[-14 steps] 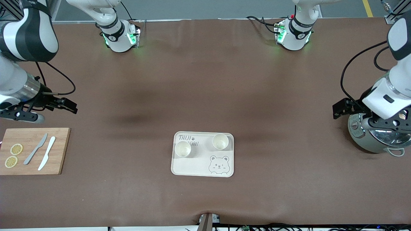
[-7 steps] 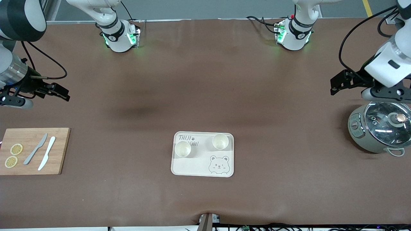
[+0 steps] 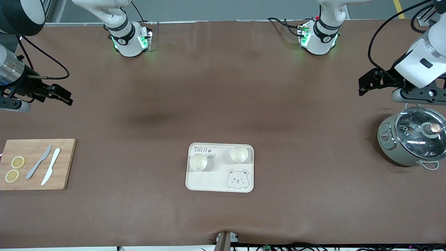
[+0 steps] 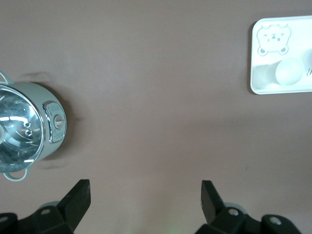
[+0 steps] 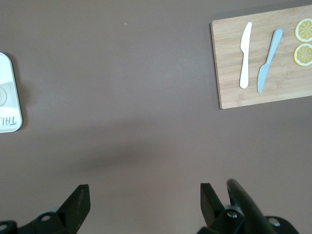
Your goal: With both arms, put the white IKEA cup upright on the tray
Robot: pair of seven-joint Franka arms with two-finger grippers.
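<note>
Two white cups (image 3: 198, 161) (image 3: 239, 153) stand upright on the tray (image 3: 209, 183) at mid-surface, so we judge the placing done. From the front, both pincers hang high at the surface's ends, clear of the tray. Our left wrist view shows the left pincer (image 4: 145, 199) spread and empty, near the lidded pot (image 4: 27, 131). Our right wrist view shows the right pincer (image 5: 145, 201) likewise spread, over bare surface, near the cutting board (image 5: 229, 68).
</note>
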